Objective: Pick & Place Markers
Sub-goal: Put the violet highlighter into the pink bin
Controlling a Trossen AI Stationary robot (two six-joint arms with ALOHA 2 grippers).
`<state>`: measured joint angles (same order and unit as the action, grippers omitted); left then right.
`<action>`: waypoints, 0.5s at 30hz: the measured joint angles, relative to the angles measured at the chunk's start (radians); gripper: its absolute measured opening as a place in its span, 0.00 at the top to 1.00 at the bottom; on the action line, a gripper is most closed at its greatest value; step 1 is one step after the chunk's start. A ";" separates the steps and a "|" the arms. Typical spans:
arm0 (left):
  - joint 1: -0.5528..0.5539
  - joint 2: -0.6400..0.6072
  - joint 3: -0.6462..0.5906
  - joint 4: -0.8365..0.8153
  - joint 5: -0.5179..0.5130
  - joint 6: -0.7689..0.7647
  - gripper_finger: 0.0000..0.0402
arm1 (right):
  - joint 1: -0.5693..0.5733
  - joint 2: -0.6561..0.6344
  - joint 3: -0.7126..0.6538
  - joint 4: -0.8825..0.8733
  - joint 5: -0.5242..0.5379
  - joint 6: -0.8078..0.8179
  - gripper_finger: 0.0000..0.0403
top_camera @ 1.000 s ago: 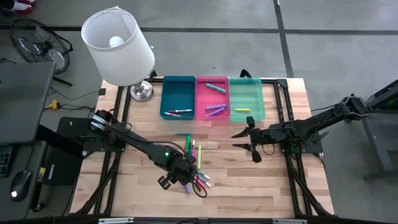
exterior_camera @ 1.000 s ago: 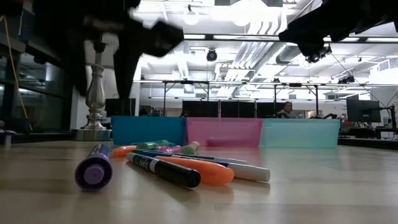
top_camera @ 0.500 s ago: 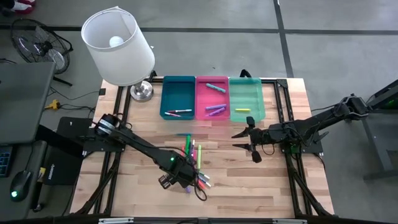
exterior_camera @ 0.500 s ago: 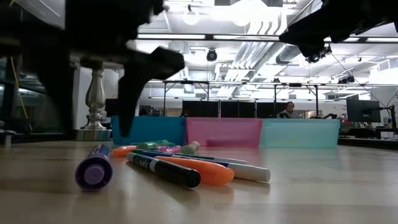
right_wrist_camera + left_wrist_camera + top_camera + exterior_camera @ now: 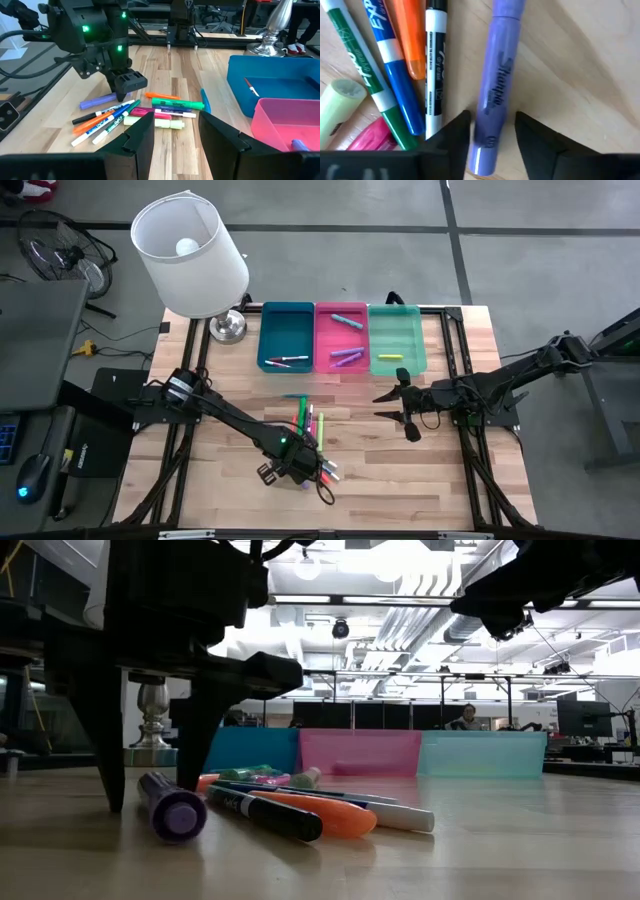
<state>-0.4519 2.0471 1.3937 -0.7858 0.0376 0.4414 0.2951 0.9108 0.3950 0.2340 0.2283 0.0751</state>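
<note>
Several markers (image 5: 312,430) lie in a loose pile at the table's middle, also seen in the low view (image 5: 300,810) and the right wrist view (image 5: 145,112). A purple marker (image 5: 497,90) lies flat at the pile's near edge (image 5: 170,812). My left gripper (image 5: 292,470) is down at the table, open, its fingers on either side of this marker (image 5: 492,127). My right gripper (image 5: 405,408) hangs open and empty above the table, right of the pile (image 5: 175,142). My left gripper comes from above, pointing down, its open fingers lying across the purple marker's barrel near one end (image 5: 487,135). One finger (image 5: 456,131) looks to lie against the barrel's side, while the other (image 5: 532,132) stands a little apart. The marker lies flat on the table.
A blue tray (image 5: 286,320), a pink tray (image 5: 341,332) and a green tray (image 5: 396,330) stand side by side at the far edge, each holding one or a few markers. A white-shaded lamp (image 5: 190,255) stands at the far left. Bare wood lies right of the pile.
My left gripper has come down and a little toward the table's near edge, until its fingers stand on either side of the purple marker at table level. The marker has turned a little on the table, its near end swinging toward the right.
</note>
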 joint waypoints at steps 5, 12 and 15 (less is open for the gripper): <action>0.000 0.004 -0.001 -0.016 0.002 -0.005 0.81 | 0.000 0.000 0.000 -0.007 0.000 0.000 0.65; 0.000 0.005 -0.003 -0.016 0.002 -0.053 0.86 | 0.000 0.000 0.000 -0.006 0.005 0.003 0.65; 0.000 0.005 -0.003 -0.016 0.006 -0.067 0.86 | 0.000 0.000 0.000 -0.006 0.005 0.016 0.65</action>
<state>-0.4519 2.0525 1.3904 -0.8017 0.0440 0.3746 0.2951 0.9108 0.3950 0.2276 0.2331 0.0909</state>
